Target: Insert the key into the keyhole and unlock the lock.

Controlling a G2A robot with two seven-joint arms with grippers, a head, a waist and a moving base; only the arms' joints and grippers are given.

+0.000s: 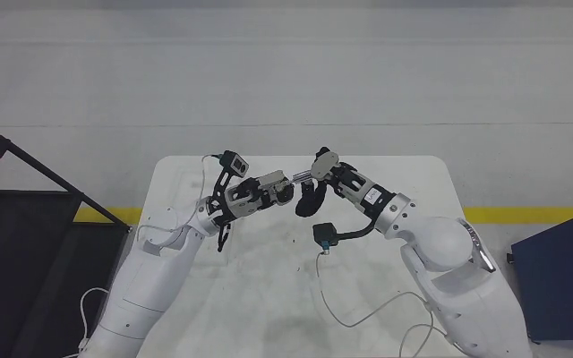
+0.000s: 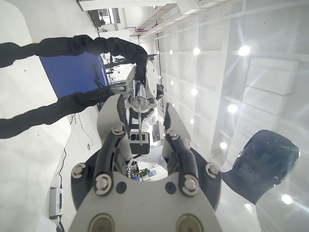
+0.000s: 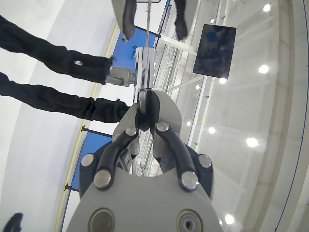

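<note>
Key in the lock, held over the bench (image 1: 269, 295)

The right jaws clench the chrome lock (image 3: 144, 63) by its end. The left jaws stand released either side of the key (image 2: 139, 121), its blade in the keyhole (image 2: 139, 102). Both look stiff, light and slippery (best gripped at the key's black head). No writing on either is readable.

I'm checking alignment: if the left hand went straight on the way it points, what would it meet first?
Probably the key, between the open fingers of the left hand, then the lock that the right hand holds; depth is hard to judge.
</note>
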